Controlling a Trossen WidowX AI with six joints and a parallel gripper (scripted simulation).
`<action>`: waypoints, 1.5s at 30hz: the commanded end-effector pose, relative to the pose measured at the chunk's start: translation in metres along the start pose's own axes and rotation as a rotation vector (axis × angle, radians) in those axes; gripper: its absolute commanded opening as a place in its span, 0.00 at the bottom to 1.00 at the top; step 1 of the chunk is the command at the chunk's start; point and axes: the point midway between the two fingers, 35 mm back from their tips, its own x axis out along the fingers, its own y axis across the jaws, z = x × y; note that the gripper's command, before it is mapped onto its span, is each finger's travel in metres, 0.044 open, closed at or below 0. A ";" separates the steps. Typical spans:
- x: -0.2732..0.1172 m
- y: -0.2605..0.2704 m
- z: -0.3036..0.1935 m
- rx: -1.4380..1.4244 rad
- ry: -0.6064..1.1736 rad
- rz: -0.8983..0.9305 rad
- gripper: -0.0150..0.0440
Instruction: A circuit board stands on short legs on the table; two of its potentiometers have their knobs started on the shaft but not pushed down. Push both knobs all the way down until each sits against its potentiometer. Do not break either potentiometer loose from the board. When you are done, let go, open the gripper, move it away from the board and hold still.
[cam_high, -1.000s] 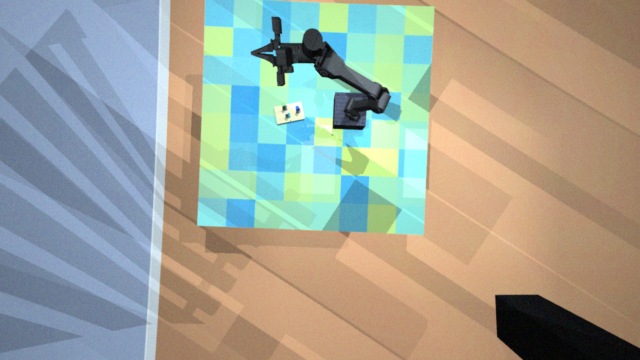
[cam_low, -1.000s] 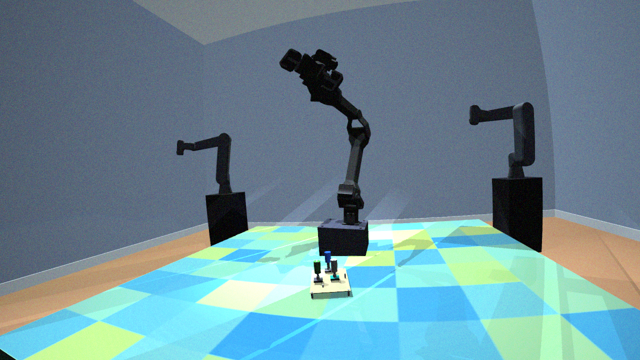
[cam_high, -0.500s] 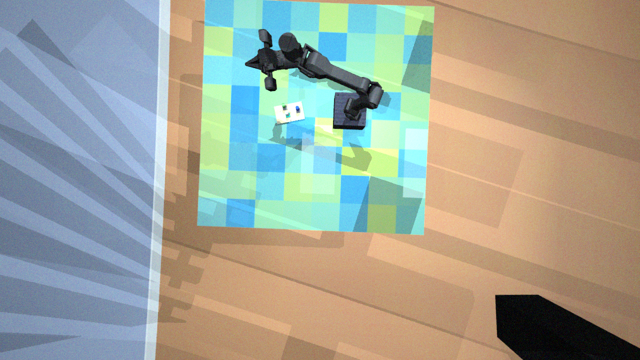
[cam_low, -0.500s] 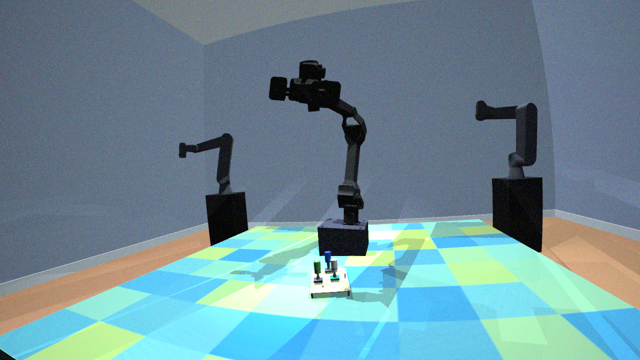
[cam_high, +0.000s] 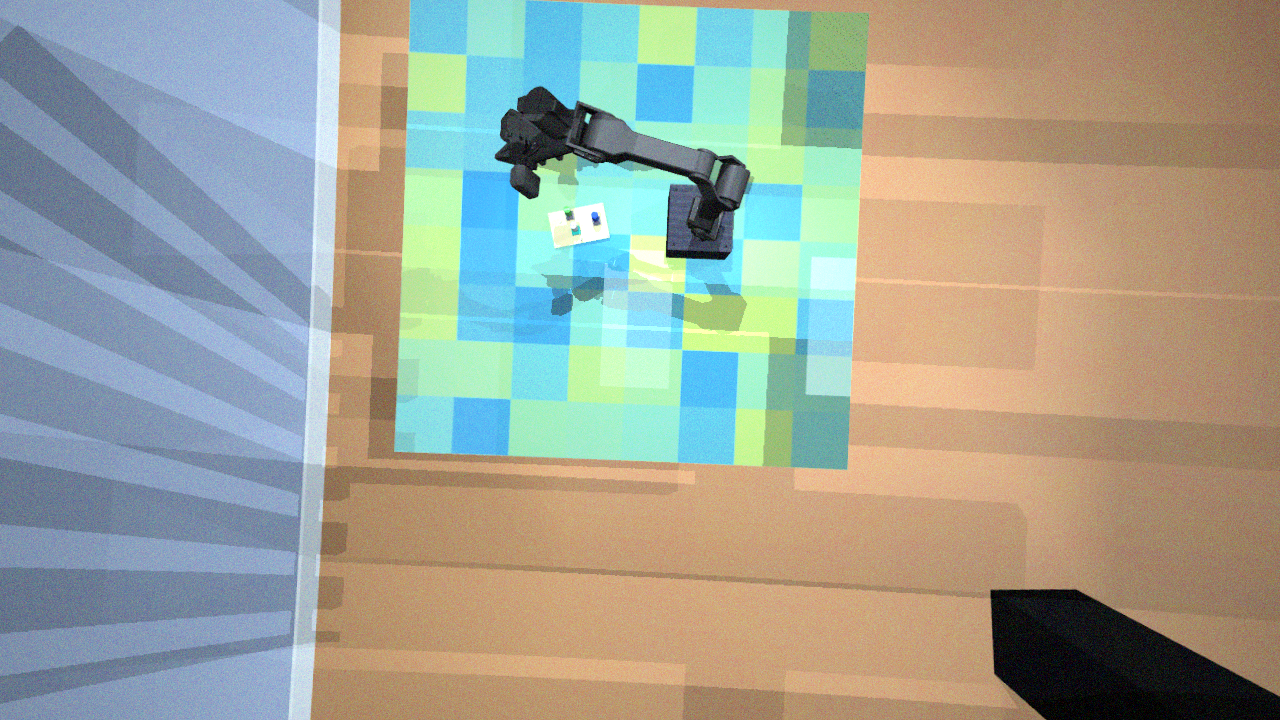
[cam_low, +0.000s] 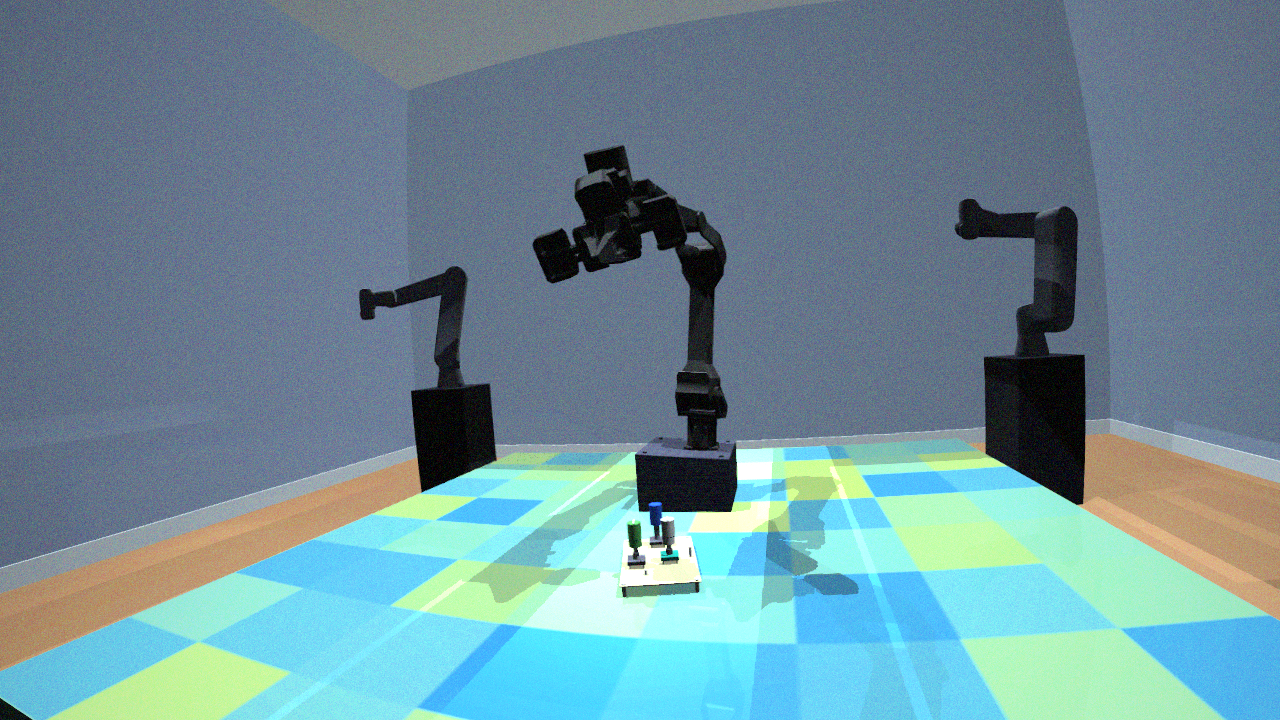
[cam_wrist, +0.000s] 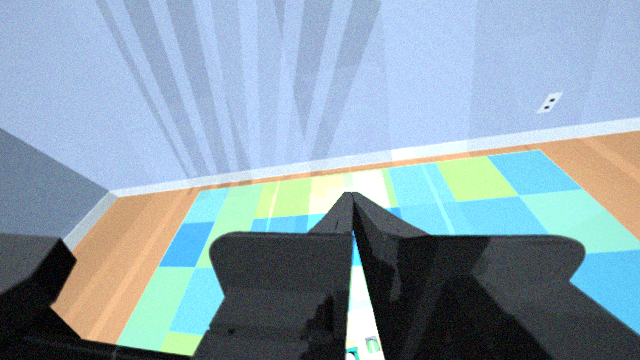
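Note:
The cream circuit board (cam_high: 588, 236) (cam_low: 664, 578) stands on short legs on the table. A green knob (cam_high: 568, 212) (cam_low: 634, 533) (cam_wrist: 372, 345), a blue knob (cam_high: 595, 216) (cam_low: 656, 513) and a grey knob (cam_low: 668, 531) stand upright above their potentiometers. In the exterior view, a narrow darker piece shows between each knob and its base. The grey knob's base (cam_low: 669, 556) is teal, the others dark. My gripper (cam_high: 499, 154) (cam_wrist: 350, 198) is shut and empty, high above the table and clear of the board. In the wrist view its fingers hide most of the board.
The arm's base block (cam_high: 699, 223) (cam_low: 685, 476) stands behind the board, seen from the exterior view. Two other arms (cam_low: 451, 313) (cam_low: 1056, 268) stand on black pedestals beyond the patchwork table top (cam_high: 590, 429). Shadows of the arm fall across the table.

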 end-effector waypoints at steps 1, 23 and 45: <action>0.016 -0.004 -0.024 0.104 0.089 -0.023 0.25; 0.061 -0.008 -0.163 0.621 0.561 -0.289 0.25; 0.050 -0.006 -0.271 0.914 0.873 -0.737 0.25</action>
